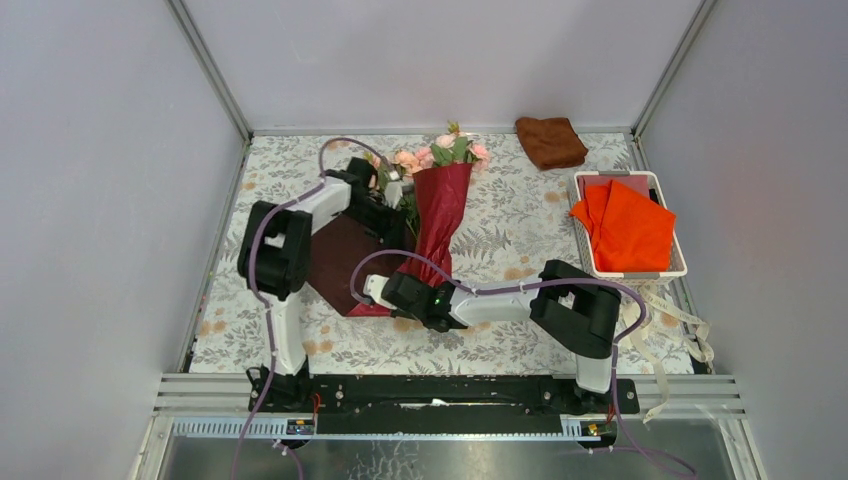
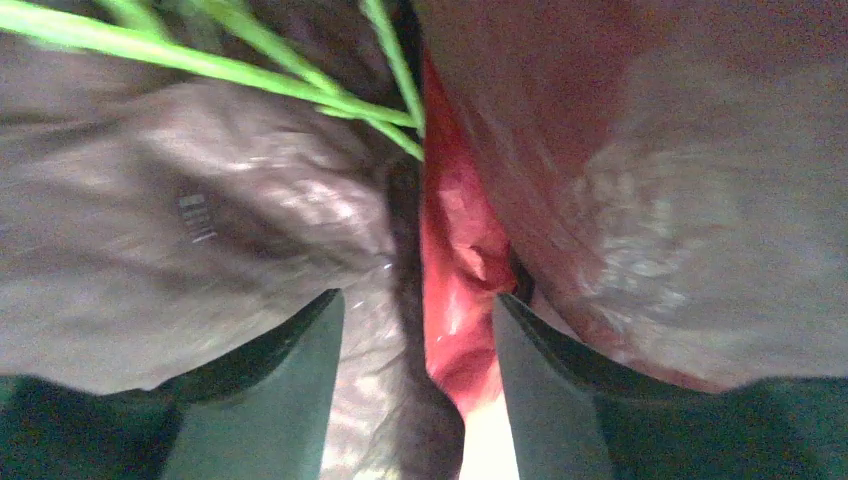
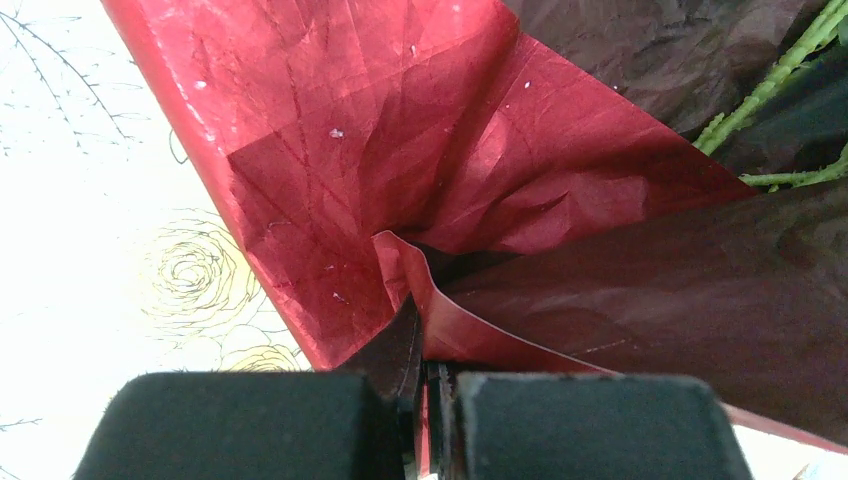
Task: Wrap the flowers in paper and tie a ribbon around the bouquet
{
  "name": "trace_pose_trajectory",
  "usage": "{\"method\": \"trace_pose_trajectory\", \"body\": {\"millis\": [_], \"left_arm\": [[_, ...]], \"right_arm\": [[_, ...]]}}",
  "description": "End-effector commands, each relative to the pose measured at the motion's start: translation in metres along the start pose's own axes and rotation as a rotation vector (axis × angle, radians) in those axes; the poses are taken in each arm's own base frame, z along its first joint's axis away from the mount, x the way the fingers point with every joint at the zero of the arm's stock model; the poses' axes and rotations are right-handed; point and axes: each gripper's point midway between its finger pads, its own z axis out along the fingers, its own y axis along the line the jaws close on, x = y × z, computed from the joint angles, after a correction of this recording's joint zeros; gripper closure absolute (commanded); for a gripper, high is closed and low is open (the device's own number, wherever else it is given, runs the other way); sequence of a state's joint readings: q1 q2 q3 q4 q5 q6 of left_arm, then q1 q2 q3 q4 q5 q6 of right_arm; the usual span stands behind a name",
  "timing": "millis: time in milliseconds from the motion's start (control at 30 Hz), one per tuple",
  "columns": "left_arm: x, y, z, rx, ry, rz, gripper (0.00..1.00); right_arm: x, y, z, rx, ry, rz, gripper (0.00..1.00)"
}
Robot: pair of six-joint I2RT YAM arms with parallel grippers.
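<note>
The flowers (image 1: 440, 150), pink roses with green leaves, lie at the back of the table with their heads away from me. The dark red paper (image 1: 443, 205) is folded over their stems, and its maroon reverse (image 1: 335, 255) is spread to the left. My left gripper (image 1: 400, 205) sits low at the fold beside the stems; in its wrist view the left gripper (image 2: 418, 310) is open, with a red crease of paper (image 2: 460, 260) loose between its fingers and green stems (image 2: 300, 85) beyond. My right gripper (image 1: 372, 292) (image 3: 425, 385) is shut on the paper's (image 3: 400, 170) near corner. The cream ribbon (image 1: 685, 325) trails at the right edge.
A brown folded cloth (image 1: 550, 142) lies at the back right. A white basket (image 1: 580, 215) holding orange sheets (image 1: 628, 225) stands along the right side. Grey walls close in the floral-patterned table (image 1: 520, 225) on three sides.
</note>
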State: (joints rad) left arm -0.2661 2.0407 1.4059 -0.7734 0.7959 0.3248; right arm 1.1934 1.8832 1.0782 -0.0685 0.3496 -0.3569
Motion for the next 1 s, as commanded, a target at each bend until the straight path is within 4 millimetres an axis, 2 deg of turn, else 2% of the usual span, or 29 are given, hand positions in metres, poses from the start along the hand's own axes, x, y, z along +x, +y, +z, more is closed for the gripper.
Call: {"method": "trace_pose_trajectory", "body": {"millis": [0,33,67,100,200,300,467,633,733,833,867,900,933,967], "left_arm": [[-0.072,-0.009,-0.090,-0.114,-0.265,0.106,0.29],[-0.082,-0.017,-0.104,-0.133,-0.302,0.127,0.21],[-0.090,-0.026,-0.116,-0.144,-0.335,0.145,0.08],[-0.099,-0.038,-0.126,-0.142,-0.375,0.165,0.02],[-0.117,-0.069,-0.147,-0.127,-0.493,0.162,0.01],[-0.120,-0.078,-0.152,-0.137,-0.557,0.079,0.01],[-0.100,-0.069,-0.139,-0.140,-0.570,-0.086,0.01],[-0.091,-0.028,-0.127,-0.274,-0.555,-0.175,0.01],[-0.089,-0.019,-0.115,-0.254,-0.524,-0.207,0.01],[-0.086,-0.020,-0.098,-0.166,-0.489,-0.214,0.03],[-0.084,-0.022,-0.093,-0.123,-0.472,-0.208,0.13],[-0.083,-0.027,-0.089,-0.072,-0.455,-0.199,0.37],[-0.080,-0.029,-0.085,-0.029,-0.437,-0.198,0.72],[-0.077,-0.028,-0.082,-0.008,-0.422,-0.208,0.98]], "right_arm": [[0.021,0.019,0.006,-0.059,0.070,-0.017,1.00],[0.020,0.019,0.006,-0.057,0.069,-0.014,1.00],[0.019,0.019,0.006,-0.057,0.068,-0.013,1.00],[0.019,0.019,0.006,-0.054,0.067,-0.010,1.00],[0.019,0.018,0.007,-0.051,0.071,-0.008,1.00],[0.019,0.019,0.008,-0.048,0.078,-0.009,1.00],[0.019,0.018,0.008,-0.044,0.077,-0.011,1.00],[0.019,0.017,0.007,-0.043,0.077,-0.009,1.00],[0.017,0.017,0.006,-0.041,0.069,-0.001,1.00],[0.017,0.016,0.006,-0.038,0.069,0.000,1.00],[0.017,0.016,0.006,-0.035,0.071,0.000,1.00],[0.018,0.015,0.006,-0.034,0.075,-0.001,1.00],[0.019,0.015,0.006,-0.030,0.077,-0.001,1.00],[0.019,0.014,0.005,-0.027,0.078,-0.002,1.00]]}}
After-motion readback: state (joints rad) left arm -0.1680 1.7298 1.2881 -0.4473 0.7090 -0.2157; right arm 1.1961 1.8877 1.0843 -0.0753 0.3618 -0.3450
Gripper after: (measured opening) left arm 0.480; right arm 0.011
